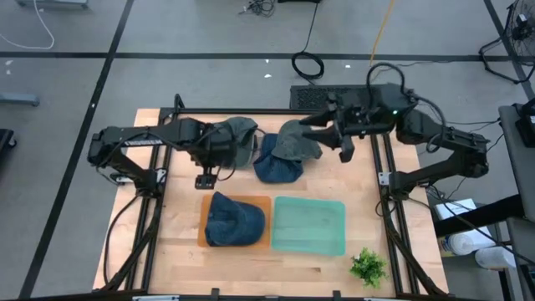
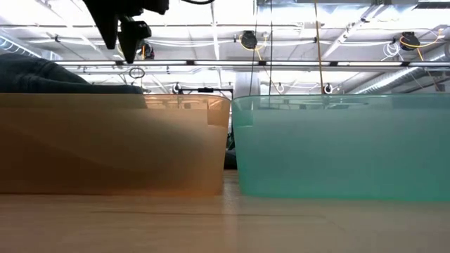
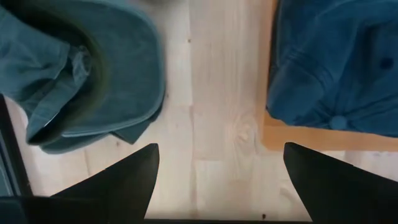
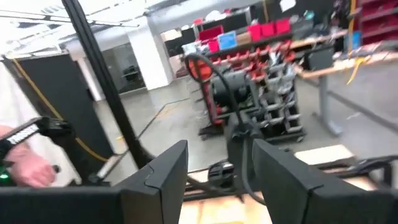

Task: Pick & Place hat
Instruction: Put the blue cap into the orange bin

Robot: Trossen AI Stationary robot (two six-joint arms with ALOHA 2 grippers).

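From above, one blue hat (image 1: 234,221) already lies in the orange bin (image 1: 203,237); three more sit on the tabletop (image 1: 180,255). The left claw (image 1: 209,177) hovers released beside the grey-green hat (image 1: 241,134).

The left wrist view shows bare wood between its fingers (image 3: 118,180), so closing here would likely grab nothing.

The right claw (image 1: 345,155) hangs raised, released, empty; swinging in could clip the left arm.

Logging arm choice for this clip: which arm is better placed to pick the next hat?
Probably the left. Its open end effector hangs over bare table right beside the green hat, while the right end effector points out at the room.
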